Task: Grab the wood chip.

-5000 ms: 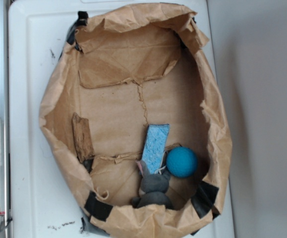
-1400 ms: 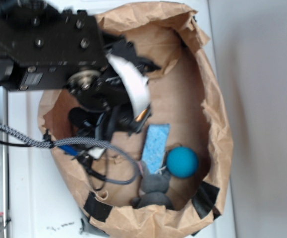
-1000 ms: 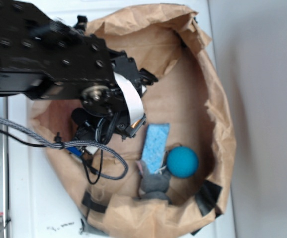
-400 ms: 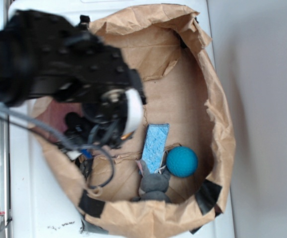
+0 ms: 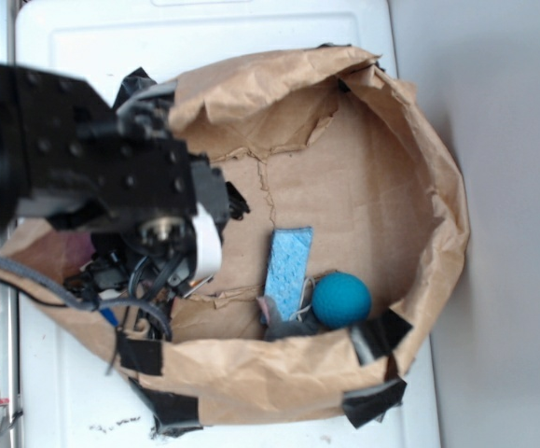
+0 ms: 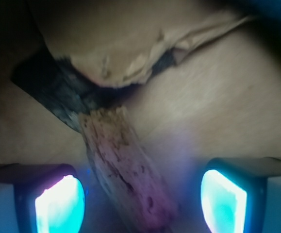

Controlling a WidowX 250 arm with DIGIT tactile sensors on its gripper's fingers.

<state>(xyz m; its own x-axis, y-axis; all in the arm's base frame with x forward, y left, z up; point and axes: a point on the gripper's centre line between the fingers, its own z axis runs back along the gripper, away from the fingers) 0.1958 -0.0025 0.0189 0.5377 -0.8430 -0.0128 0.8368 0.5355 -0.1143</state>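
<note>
lay flat on the paper bag [image 5: 344, 168] floor, wood chip [image 6: 125, 174], running between the parted fingers [image 6: 57, 204] of the gripper [image 6: 140, 201], nothing clamped; judged light, stiff, rough, crumbly-edged; best pinched across the narrow mid-width.

Paper bag [image 5: 428, 187] — holds blue sponge [image 5: 288, 271]; blue ball [image 5: 341, 300] just beside.

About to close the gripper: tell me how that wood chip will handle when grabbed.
The wood chip looks flat, rough and flaky, so it probably stays stiff and grips well, though edges may crumble. It seems thin, likely light. It lies between the open gripper fingers, nearer one side, so it may twist.
</note>
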